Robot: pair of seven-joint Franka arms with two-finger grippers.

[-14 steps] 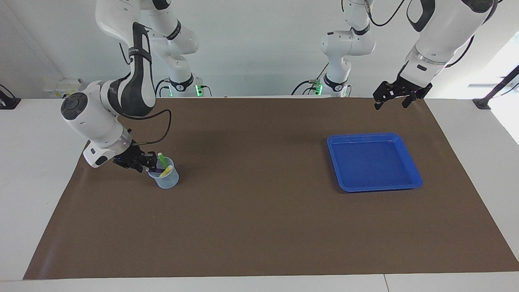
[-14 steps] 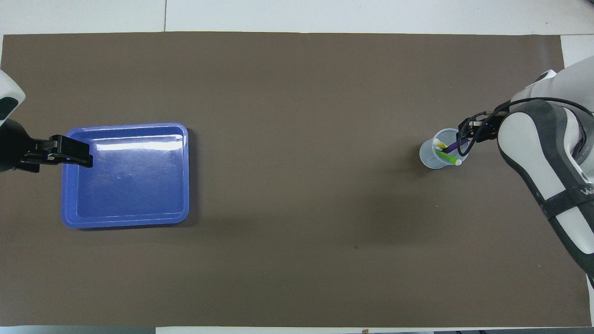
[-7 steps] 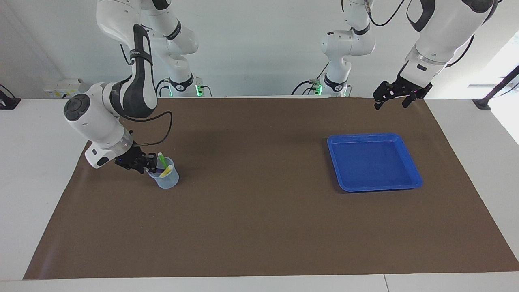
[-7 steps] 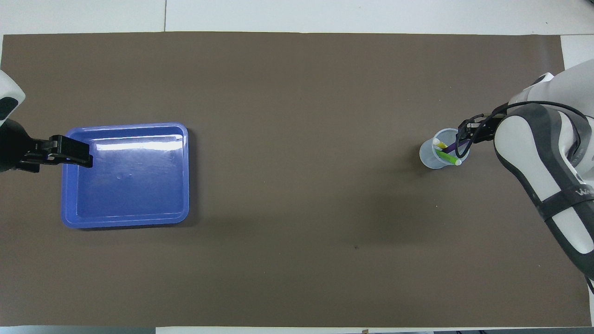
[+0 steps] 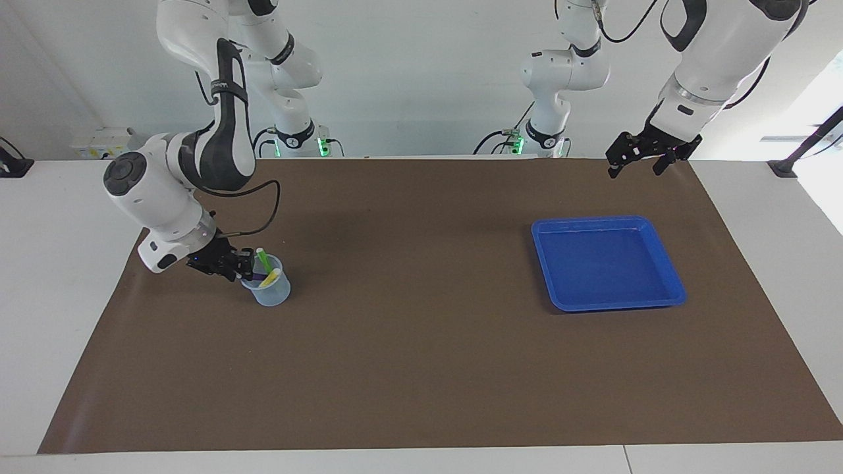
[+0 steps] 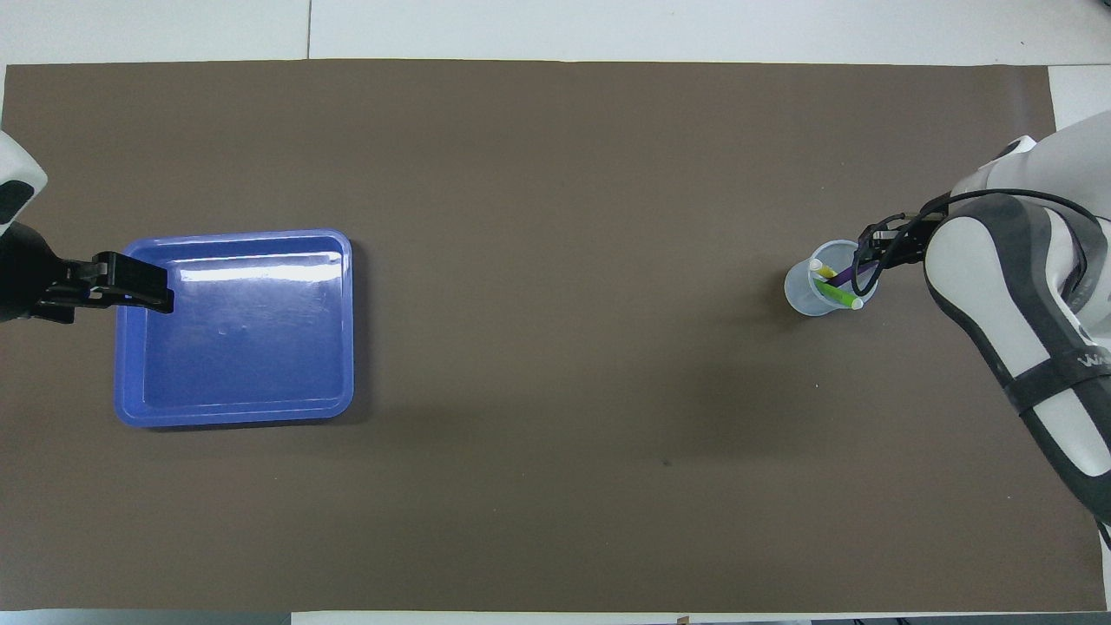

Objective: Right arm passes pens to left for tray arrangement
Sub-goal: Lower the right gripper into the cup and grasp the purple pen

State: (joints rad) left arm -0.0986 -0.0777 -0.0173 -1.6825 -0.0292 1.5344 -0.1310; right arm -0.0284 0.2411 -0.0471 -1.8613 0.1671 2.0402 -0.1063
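Observation:
A small clear cup point(image 5: 269, 291) point(image 6: 807, 297) stands on the mat at the right arm's end and holds three pens. The green pen point(image 5: 262, 258) point(image 6: 840, 297) and the yellow pen point(image 5: 270, 278) point(image 6: 823, 271) lean in it. The purple pen point(image 6: 846, 278) slants up toward my right gripper point(image 5: 241, 267) point(image 6: 871, 253), which is at the cup's rim around that pen's upper end. The blue tray point(image 5: 609, 263) point(image 6: 243, 334) lies empty at the left arm's end. My left gripper point(image 5: 635, 162) point(image 6: 130, 291) hangs open and waits, over the mat by the tray's edge.
A brown mat point(image 5: 421, 355) point(image 6: 555, 174) covers most of the white table point(image 5: 59, 263). Both arm bases stand at the robots' edge of the table. A cable point(image 5: 263, 210) loops from the right arm's wrist above the cup.
The right arm's forearm has shifted slightly while its gripper stayed at the cup's rim. The pens, cup, tray and left arm have not moved.

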